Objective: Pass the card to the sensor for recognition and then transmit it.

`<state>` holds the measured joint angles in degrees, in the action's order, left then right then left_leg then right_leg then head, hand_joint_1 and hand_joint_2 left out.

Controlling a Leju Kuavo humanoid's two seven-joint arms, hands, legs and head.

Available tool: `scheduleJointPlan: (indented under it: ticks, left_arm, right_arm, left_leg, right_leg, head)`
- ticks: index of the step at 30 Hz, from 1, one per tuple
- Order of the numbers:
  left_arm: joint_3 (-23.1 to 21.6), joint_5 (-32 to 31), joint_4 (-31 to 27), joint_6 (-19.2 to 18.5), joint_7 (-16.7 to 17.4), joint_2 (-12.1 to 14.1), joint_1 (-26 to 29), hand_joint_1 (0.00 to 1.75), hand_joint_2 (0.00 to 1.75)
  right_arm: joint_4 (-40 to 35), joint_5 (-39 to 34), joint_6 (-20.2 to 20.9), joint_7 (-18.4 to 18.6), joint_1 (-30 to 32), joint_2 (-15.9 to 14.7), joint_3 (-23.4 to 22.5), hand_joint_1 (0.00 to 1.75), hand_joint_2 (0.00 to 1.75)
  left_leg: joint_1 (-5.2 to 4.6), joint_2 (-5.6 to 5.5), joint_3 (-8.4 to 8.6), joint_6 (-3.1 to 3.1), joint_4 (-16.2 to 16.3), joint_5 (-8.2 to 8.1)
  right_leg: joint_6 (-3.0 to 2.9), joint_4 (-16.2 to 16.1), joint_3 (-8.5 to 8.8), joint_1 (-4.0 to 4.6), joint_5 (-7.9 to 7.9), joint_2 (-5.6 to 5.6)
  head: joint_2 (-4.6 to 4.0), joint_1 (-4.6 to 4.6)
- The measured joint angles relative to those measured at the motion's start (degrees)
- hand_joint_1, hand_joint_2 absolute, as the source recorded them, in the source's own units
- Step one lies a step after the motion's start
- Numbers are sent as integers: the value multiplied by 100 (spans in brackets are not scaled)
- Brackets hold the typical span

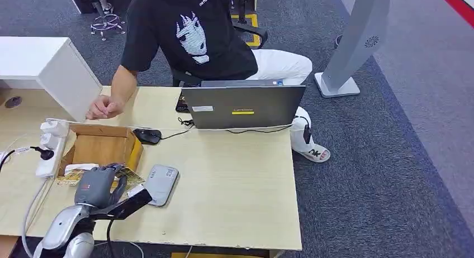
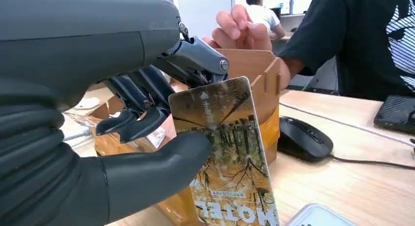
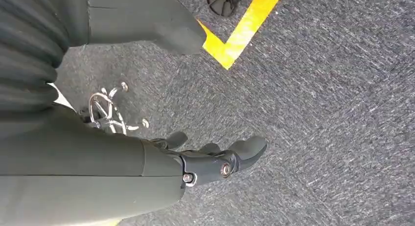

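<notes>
My left hand (image 1: pixel 99 185) sits at the table's front left, just in front of the cardboard box (image 1: pixel 103 146). It pinches a yellow-brown card with a tree print (image 2: pixel 230 157) between its thumb and fingers (image 2: pixel 142 113); the same card (image 1: pixel 129 178) sticks out beside the hand toward the sensor. That grey card sensor (image 1: pixel 162 183) lies flat on the table right of the hand. My right hand (image 3: pixel 210 162) hangs over grey carpet, fingers apart and holding nothing.
A person in a black shirt (image 1: pixel 190 34) sits behind the table, one hand (image 1: pixel 103 107) resting by the box's far edge. A laptop (image 1: pixel 243 106), a black mouse (image 1: pixel 147 135) with cable and a white power strip (image 1: pixel 47 152) lie on the wooden table (image 1: pixel 235 185).
</notes>
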<state>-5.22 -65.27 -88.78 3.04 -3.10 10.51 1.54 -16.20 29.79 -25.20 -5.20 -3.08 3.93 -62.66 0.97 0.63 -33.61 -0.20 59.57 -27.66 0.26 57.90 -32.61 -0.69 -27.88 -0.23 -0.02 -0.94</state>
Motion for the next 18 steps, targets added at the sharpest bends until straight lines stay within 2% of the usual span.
scheduleJointPlan:
  ticks: [9, 13, 18]
  left_arm:
    - [-116, -109, 232, 50, -31, -44, -14, 175, 175]
    - [-195, -153, 280, 192, -236, -59, -21, 175, 175]
    - [-419, -297, 301, 278, -337, -109, -76, 175, 175]
  right_arm:
    - [0, 87, 0, -2, -11, 22, -22, 0, 175]
    - [0, 148, 2, -37, -17, 24, -26, 0, 175]
    - [0, 245, 2, -61, -27, 28, -31, 0, 175]
  left_leg:
    - [0, 0, 0, 0, 0, 0]
    - [0, 0, 0, 0, 0, 0]
    - [-1, 0, 0, 1, 0, -1]
  right_leg:
    - [0, 0, 0, 0, 0, 0]
    - [0, 0, 0, 0, 0, 0]
    - [1, -1, 0, -1, 0, 0]
  head:
    - [0, 0]
    - [0, 0]
    - [0, 0]
